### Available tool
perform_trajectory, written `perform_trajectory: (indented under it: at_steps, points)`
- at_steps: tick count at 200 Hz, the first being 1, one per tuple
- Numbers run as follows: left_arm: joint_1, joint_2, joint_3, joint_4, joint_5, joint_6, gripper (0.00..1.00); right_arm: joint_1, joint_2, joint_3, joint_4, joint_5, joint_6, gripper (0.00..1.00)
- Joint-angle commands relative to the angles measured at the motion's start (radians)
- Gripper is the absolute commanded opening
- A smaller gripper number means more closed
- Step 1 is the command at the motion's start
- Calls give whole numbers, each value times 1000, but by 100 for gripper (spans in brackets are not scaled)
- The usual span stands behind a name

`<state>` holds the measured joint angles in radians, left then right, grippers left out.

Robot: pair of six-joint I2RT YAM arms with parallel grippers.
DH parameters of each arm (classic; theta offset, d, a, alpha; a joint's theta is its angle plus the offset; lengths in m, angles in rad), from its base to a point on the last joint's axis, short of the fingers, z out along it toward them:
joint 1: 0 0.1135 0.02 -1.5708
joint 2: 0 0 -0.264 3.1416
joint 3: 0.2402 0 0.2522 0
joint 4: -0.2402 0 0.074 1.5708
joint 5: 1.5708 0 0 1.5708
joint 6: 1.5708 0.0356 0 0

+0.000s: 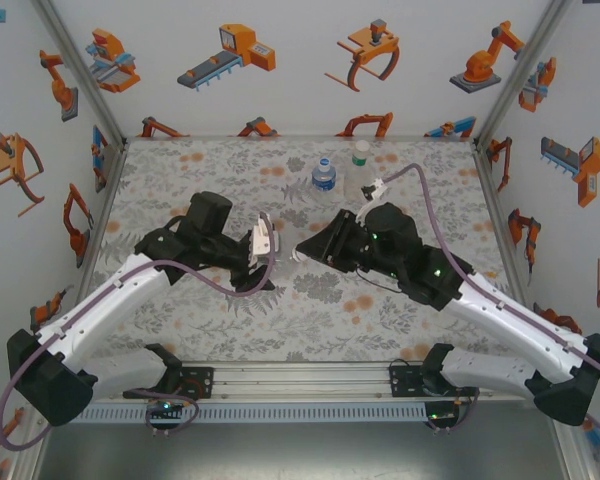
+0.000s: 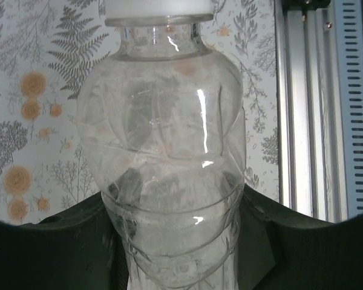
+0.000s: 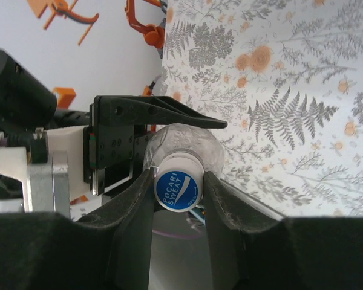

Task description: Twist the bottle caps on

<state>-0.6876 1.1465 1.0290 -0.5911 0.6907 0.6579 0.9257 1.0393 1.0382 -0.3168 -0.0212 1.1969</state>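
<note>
Right wrist: my right jaws pinch the Pocari Sweat cap (image 3: 178,191) on the clear bottle (image 2: 160,151) that my left jaws clamp; next, I reckon, twist it tight.

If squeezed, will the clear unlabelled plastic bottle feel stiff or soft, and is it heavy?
Probably soft: the clear unlabelled plastic bottle shows creases in its thin wall. Likely light, as it looks empty. Its glossy surface may slip.

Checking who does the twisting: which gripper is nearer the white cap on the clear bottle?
Right. The right gripper has its jaws shut on the cap itself; the left gripper holds the clear bottle lower down, around its body.
</note>
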Motion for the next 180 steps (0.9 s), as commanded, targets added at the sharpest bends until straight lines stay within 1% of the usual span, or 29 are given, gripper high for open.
perform_trajectory:
  at_steps: [1,11,18,34,41,48,56,86,100,119,141,149,165,180]
  points:
    - [-26,-51,22,222,63,-26,0,21,30,-52,12,-43,151,0]
    - [-25,-54,18,224,42,-27,0,19,31,-51,21,-46,144,1]
    - [-25,-54,17,218,43,-18,0,18,30,-47,20,-45,129,7]
    - [-27,-53,12,200,63,8,0,4,24,-14,-6,-39,75,27]
    - [-26,-54,7,194,75,16,0,-7,20,14,-34,-37,17,35]
    - [-29,-56,2,189,87,25,0,-22,16,45,-67,-37,-33,41]
    - [-30,-56,-2,181,99,33,0,-41,8,75,-96,-39,-89,44]
    - [-32,-50,7,138,123,55,0,-103,-42,156,-114,-105,-380,51]
    - [-33,-48,13,123,131,60,0,-121,-59,178,-114,-143,-514,51]
    - [-34,-41,23,103,148,74,0,-125,-72,202,-119,-200,-745,50]
    - [-33,-33,35,72,175,93,0,-125,-74,235,-143,-385,-1086,48]
    - [-33,-32,36,63,184,98,0,-125,-70,249,-160,-438,-1187,47]
    - [-36,-27,42,41,203,117,0,-125,-54,285,-225,-565,-1403,47]
    - [-39,-27,45,22,214,135,0,-125,-31,327,-321,-676,-1607,47]
